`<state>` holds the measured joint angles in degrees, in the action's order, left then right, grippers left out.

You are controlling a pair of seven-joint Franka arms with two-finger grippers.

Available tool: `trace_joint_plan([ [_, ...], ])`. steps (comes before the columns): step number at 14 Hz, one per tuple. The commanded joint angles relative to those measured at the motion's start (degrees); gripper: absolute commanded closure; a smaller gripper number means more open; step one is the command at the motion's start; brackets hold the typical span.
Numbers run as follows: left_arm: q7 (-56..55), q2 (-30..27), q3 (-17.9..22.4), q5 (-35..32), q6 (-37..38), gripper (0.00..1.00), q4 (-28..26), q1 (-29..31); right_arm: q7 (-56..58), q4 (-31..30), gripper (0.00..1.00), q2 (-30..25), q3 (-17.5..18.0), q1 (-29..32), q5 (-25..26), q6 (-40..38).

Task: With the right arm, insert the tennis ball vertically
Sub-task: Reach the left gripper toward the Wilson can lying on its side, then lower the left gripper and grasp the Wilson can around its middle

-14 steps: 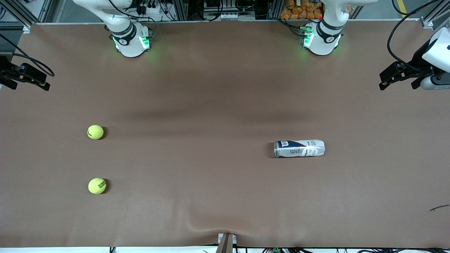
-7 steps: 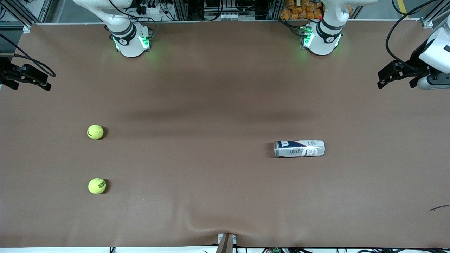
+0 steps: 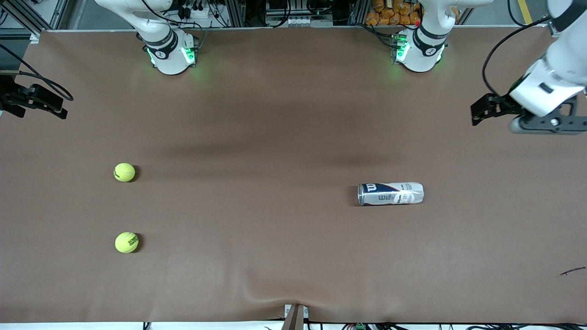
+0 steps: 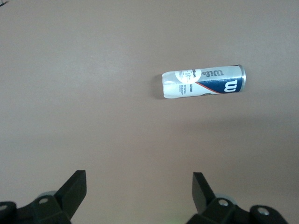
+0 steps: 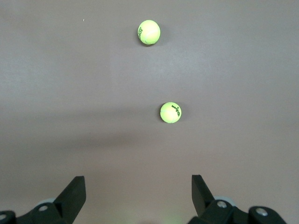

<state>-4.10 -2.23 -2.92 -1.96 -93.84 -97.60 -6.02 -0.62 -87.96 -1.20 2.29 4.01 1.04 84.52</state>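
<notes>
Two yellow-green tennis balls lie toward the right arm's end of the table, one [image 3: 124, 172] [image 5: 171, 112] farther from the front camera than the other [image 3: 126, 242] [image 5: 149, 32]. A white-and-blue Wilson ball can [image 3: 390, 193] [image 4: 202, 83] lies on its side toward the left arm's end. My right gripper [image 5: 138, 186] hangs open and empty over the table's edge at the right arm's end, well away from both balls. My left gripper [image 4: 139, 184] [image 3: 548, 124], also open and empty, is up over the left arm's end of the table, apart from the can.
Brown cloth covers the table [image 3: 275, 137]. The two arm bases [image 3: 170, 52] [image 3: 419, 50] stand along the edge farthest from the front camera. A small dark mark [image 3: 573, 271] lies near the front corner at the left arm's end.
The left arm has swung in from the table's end toward the can's side, its wrist now more in view. The right arm, the balls and the can have stayed put.
</notes>
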Motion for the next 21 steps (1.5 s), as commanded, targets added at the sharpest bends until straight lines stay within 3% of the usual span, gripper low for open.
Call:
trace_joint_plan([
  [1, 1.6, 1.3, -1.1, -1.3, 0.3, 0.0, 1.3, -0.4, -0.6, -1.2, 0.0, -0.7, 0.9, 1.3, -0.9, 0.8],
  [3, 1.6, 3.0, -2.2, -2.6, -0.5, 0.0, 1.1, -1.0, -0.3, -1.3, 0.0, -0.7, 0.9, 1.4, -0.9, 1.3],
  [9, 2.7, 9.2, -11.5, -14.1, -4.5, 0.0, -0.4, -1.5, -0.1, -2.5, 0.0, -0.7, 0.9, 1.4, -0.9, 2.5],
  [14, 7.2, 13.7, -12.7, -15.5, -11.4, 0.0, -4.8, -1.7, -0.1, -4.2, 0.0, -0.7, 0.9, 1.4, -0.9, 4.2],
  [21, 16.5, 20.7, -16.8, -28.0, -16.7, 0.0, -7.0, -1.6, 0.0, -7.1, 0.0, -0.7, 0.9, 1.5, -0.9, 7.2],
])
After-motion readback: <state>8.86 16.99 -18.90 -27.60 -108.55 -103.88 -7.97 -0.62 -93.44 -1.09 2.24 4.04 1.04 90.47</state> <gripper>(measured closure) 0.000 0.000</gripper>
